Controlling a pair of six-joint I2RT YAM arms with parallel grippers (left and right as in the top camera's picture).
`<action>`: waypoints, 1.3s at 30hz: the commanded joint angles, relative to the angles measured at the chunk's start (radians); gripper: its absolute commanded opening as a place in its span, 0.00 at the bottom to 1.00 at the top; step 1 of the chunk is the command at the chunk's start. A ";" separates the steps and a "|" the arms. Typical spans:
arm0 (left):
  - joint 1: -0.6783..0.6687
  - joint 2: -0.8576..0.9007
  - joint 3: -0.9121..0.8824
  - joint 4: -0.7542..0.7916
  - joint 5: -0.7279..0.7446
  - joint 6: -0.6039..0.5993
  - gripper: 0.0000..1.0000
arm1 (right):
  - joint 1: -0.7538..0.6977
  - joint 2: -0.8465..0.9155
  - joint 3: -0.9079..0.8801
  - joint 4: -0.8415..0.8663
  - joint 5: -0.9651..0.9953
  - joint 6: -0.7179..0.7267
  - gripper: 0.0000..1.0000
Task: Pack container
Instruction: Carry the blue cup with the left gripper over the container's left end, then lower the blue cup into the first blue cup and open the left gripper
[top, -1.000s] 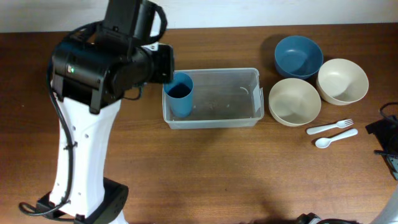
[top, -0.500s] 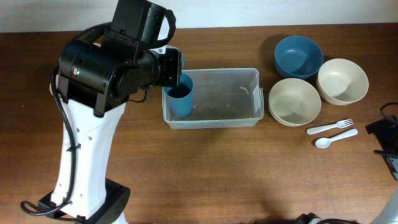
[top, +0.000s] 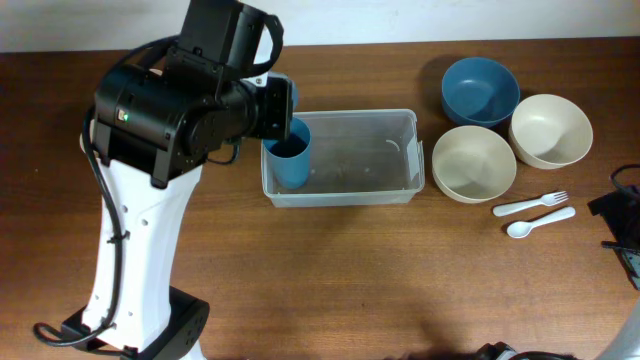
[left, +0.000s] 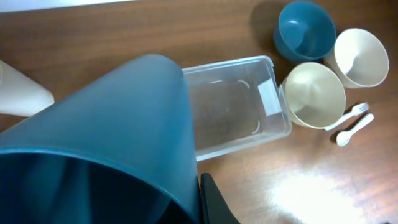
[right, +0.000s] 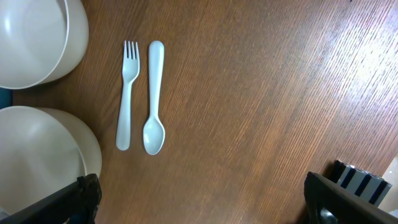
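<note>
Just below the left pincer (top: 283, 108), a blue cup (top: 290, 152) stands upright in the nearest end of the container (top: 345, 197), whose empty length runs away from that pincer. The step looks like bringing a second, held blue cup to the one already there; done well, it ends up tucked into that end, and the pincer lifts straight up so the light bin does not drag on the tabletop (top: 400, 280). The arm's bulk covers the fingers from above, and the wrist view is mostly cup wall, so I cannot see just how it grips the held cup; the base isn't down. The right pincer (right: 217, 199) is spread wide and empty, with fork (right: 127, 93) and spoon (right: 153, 99) ahead of it.
</note>
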 joint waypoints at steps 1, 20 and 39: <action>-0.004 0.024 -0.010 0.001 0.038 0.026 0.03 | -0.006 0.002 -0.003 0.003 0.012 0.008 0.99; -0.004 0.032 -0.128 0.001 0.060 0.044 0.03 | -0.006 0.002 -0.003 0.003 0.012 0.008 0.99; -0.004 0.032 -0.209 0.028 -0.009 0.045 0.02 | -0.006 0.002 -0.003 0.003 0.012 0.008 0.99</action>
